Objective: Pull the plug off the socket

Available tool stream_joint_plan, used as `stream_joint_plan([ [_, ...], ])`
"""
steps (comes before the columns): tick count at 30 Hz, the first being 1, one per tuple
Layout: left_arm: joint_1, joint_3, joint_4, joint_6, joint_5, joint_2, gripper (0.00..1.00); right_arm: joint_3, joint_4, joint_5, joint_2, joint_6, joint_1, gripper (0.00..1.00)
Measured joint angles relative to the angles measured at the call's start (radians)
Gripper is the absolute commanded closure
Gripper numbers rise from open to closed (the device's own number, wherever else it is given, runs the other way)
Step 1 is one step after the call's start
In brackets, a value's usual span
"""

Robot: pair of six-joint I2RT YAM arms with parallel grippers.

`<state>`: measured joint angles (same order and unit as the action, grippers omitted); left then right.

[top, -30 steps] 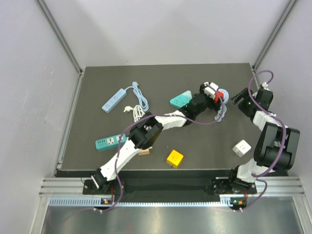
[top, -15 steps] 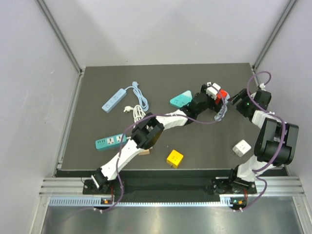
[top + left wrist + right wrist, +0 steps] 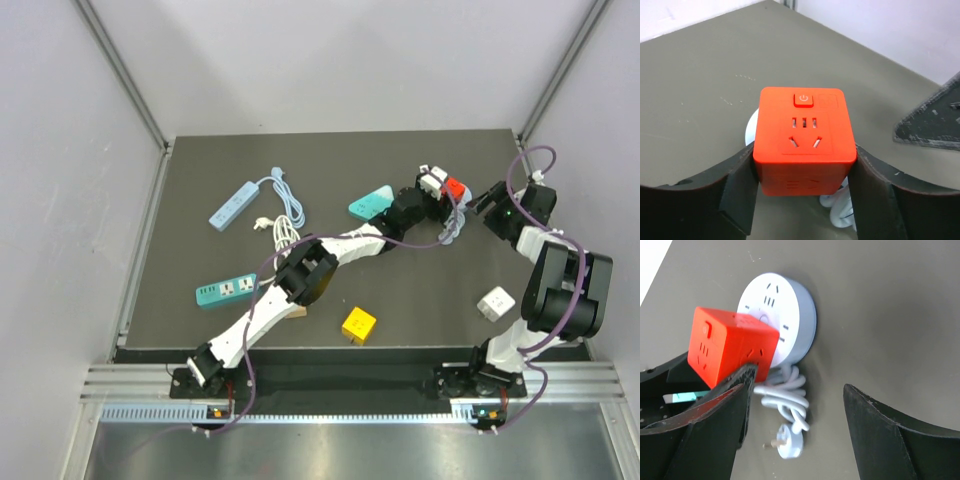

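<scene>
My left gripper (image 3: pixel 441 190) is shut on a red cube plug (image 3: pixel 456 187), its pads on two opposite sides; in the left wrist view the red cube (image 3: pixel 804 135) fills the gap between my fingers (image 3: pixel 740 192). In the right wrist view the red cube (image 3: pixel 730 347) is tilted over the left edge of the round white socket (image 3: pixel 785 315); I cannot tell whether they touch. The socket's coiled white cable (image 3: pixel 785 397) and loose plug (image 3: pixel 787 445) lie beside it. My right gripper (image 3: pixel 797 385) is open and empty, just right of the socket (image 3: pixel 487 200).
A teal triangular socket (image 3: pixel 371 203) lies left of my left gripper. A white cube (image 3: pixel 495 303) sits near the right arm, a yellow cube (image 3: pixel 358 325) at the front. A teal strip (image 3: pixel 226 291) and a light blue strip (image 3: pixel 234 204) with cable lie at the left.
My left gripper has moved the red cube down a little, and it is now over the left edge of the round socket. My right gripper has shifted slightly toward it.
</scene>
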<state>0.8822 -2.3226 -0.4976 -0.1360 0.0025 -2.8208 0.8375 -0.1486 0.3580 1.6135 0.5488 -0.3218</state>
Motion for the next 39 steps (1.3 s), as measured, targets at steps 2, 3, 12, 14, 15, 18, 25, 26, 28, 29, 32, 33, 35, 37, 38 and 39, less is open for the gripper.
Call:
stream_joint_plan([
  [2,-0.002,-0.041,0.002,0.0,0.005,-0.024,0.56,0.0,0.0,0.006,0.0,0.003,0.0,0.22],
  [3,-0.004,-0.059,0.003,-0.002,0.007,-0.036,0.64,0.0,-0.001,0.008,0.0,0.003,0.0,0.21],
  [12,-0.006,-0.017,-0.038,0.005,0.008,-0.026,1.0,-0.002,-0.078,0.017,0.016,0.049,0.0,0.16],
  [14,-0.006,0.058,-0.067,0.007,0.008,0.014,1.0,-0.02,-0.139,0.017,0.031,0.082,0.0,0.13],
  [15,-0.007,0.095,-0.076,0.007,0.008,0.036,1.0,-0.029,-0.169,0.017,0.041,0.098,0.0,0.13],
  [18,-0.014,0.194,-0.096,0.006,0.016,0.096,1.0,-0.045,-0.257,0.012,0.092,0.161,0.0,0.08],
  [25,-0.053,0.412,-0.186,-0.034,0.068,0.214,1.0,-0.043,-0.445,0.02,0.237,0.286,0.015,0.08],
  [26,-0.061,0.425,-0.199,-0.047,0.075,0.219,1.0,-0.04,-0.464,0.018,0.246,0.296,0.02,0.08],
  [28,-0.078,0.432,-0.215,-0.069,0.087,0.22,1.0,-0.037,-0.505,0.017,0.267,0.31,0.035,0.08],
  [29,-0.089,0.434,-0.222,-0.085,0.092,0.22,1.0,-0.037,-0.523,0.016,0.276,0.314,0.046,0.09],
  [32,-0.109,0.436,-0.236,-0.125,0.113,0.22,1.0,-0.027,-0.568,0.016,0.303,0.327,0.079,0.1],
  [33,-0.115,0.436,-0.238,-0.133,0.12,0.22,1.0,-0.018,-0.579,0.018,0.314,0.333,0.09,0.12],
  [35,-0.125,0.436,-0.246,-0.148,0.129,0.22,1.0,-0.007,-0.595,0.018,0.332,0.341,0.11,0.15],
  [37,-0.13,0.439,-0.256,-0.163,0.137,0.22,1.0,-0.005,-0.599,0.011,0.336,0.346,0.122,0.17],
  [38,-0.13,0.443,-0.264,-0.171,0.141,0.22,1.0,-0.005,-0.601,0.01,0.338,0.348,0.125,0.17],
  [39,-0.13,0.446,-0.269,-0.177,0.146,0.22,1.0,-0.005,-0.605,0.008,0.341,0.352,0.128,0.17],
])
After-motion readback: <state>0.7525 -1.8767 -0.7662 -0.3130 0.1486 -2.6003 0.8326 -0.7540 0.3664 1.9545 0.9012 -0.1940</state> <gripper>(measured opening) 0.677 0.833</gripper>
